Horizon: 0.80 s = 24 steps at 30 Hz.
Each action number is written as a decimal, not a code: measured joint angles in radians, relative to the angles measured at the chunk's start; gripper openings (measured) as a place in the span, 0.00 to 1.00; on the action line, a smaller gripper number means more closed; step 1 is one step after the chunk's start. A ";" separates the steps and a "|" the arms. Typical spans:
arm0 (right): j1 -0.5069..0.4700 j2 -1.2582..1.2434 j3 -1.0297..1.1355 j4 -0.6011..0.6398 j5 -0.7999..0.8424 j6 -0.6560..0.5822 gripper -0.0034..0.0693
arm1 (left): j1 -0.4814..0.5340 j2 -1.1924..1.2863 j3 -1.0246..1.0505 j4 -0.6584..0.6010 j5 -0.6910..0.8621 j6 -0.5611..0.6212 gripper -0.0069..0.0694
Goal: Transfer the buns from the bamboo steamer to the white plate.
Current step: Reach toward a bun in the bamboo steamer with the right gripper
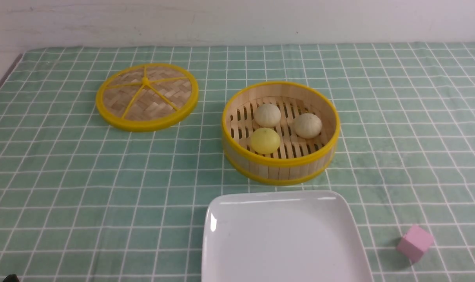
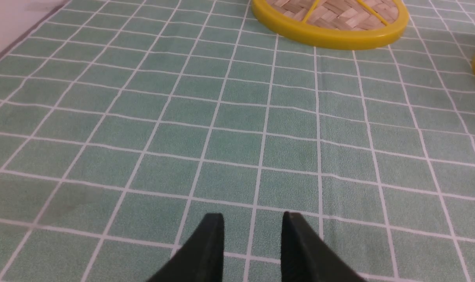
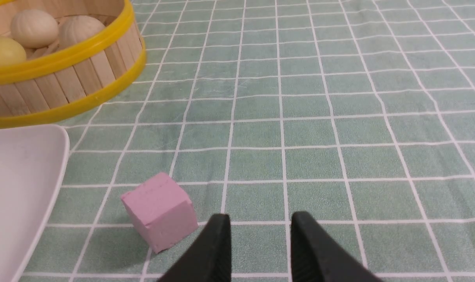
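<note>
Nearest the camera in each wrist view, a pair of dark gripper fingers is seen. The left gripper is held open, with a moderately wide gap between its fingertips; nothing is gripped or touched by it, and green cloth with a white grid is seen past the tips, with the woven lid and the steamer's edge farther off. The right gripper is likewise parted and unloaded, with a pink cube seen near it, untouched.

Farther out, the large glossy white square plate with rounded corners is laid on the cloth, its near edge cut off in the front view. No bun is held by it. The pink cube is set to its right.

Just beyond the plate, a round, deep tan bamboo steamer with yellow rims is placed. All three buns are contained in it, on the slatted floor: a smooth yellow ball toward the near side, a ridged cream ball behind it, and another ridged cream ball to the right. To the steamer's left, well apart, a flat woven lid with yellow rim and spokes is laid.
</note>
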 joint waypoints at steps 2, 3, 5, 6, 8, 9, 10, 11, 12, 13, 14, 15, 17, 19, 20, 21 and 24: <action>0.000 0.000 0.000 0.000 0.000 0.000 0.38 | 0.000 0.000 0.000 0.000 0.000 0.000 0.41; 0.000 0.000 0.000 0.000 0.000 0.000 0.38 | 0.000 0.000 0.000 0.000 0.000 0.000 0.41; 0.000 0.000 0.000 0.000 0.000 0.000 0.38 | 0.000 0.000 0.000 0.000 0.000 0.000 0.41; 0.000 0.000 0.000 0.000 0.000 0.000 0.38 | 0.000 0.000 0.000 0.000 0.000 0.000 0.41; 0.000 0.000 0.000 0.000 0.000 0.000 0.38 | 0.000 0.000 0.000 0.000 0.000 0.000 0.41; 0.000 0.000 0.000 0.000 0.000 0.000 0.38 | 0.000 0.000 0.000 0.000 0.000 0.000 0.41; 0.000 0.000 0.000 0.000 0.000 0.000 0.38 | 0.000 0.000 0.000 0.000 0.000 0.000 0.41; 0.000 0.000 0.000 -0.001 -0.001 0.000 0.38 | 0.000 0.000 0.000 0.000 0.000 0.000 0.41; 0.000 0.000 0.000 -0.002 -0.006 0.001 0.38 | 0.000 0.000 0.000 -0.003 0.000 -0.004 0.41; 0.000 0.000 0.000 0.000 -0.008 0.003 0.38 | 0.000 0.000 0.000 -0.008 0.000 -0.008 0.41; 0.000 0.000 0.001 0.023 -0.016 0.028 0.38 | 0.000 0.000 0.000 -0.043 -0.003 -0.034 0.41; 0.000 0.000 0.003 0.071 -0.027 0.068 0.38 | 0.000 0.000 0.000 -0.086 -0.005 -0.075 0.41; 0.000 0.000 0.007 0.250 -0.038 0.208 0.38 | 0.000 0.000 0.000 -0.291 -0.007 -0.224 0.41; 0.000 0.000 0.009 0.369 -0.038 0.298 0.38 | 0.000 0.000 0.002 -0.419 -0.007 -0.326 0.41; 0.000 0.000 0.010 0.395 -0.037 0.326 0.38 | 0.000 0.000 0.003 -0.459 -0.007 -0.359 0.41; 0.000 0.000 0.010 0.469 -0.037 0.369 0.38 | 0.000 0.000 0.004 -0.526 -0.007 -0.425 0.41; 0.000 0.000 0.011 0.555 -0.037 0.408 0.38 | 0.000 0.000 0.006 -0.612 -0.007 -0.499 0.41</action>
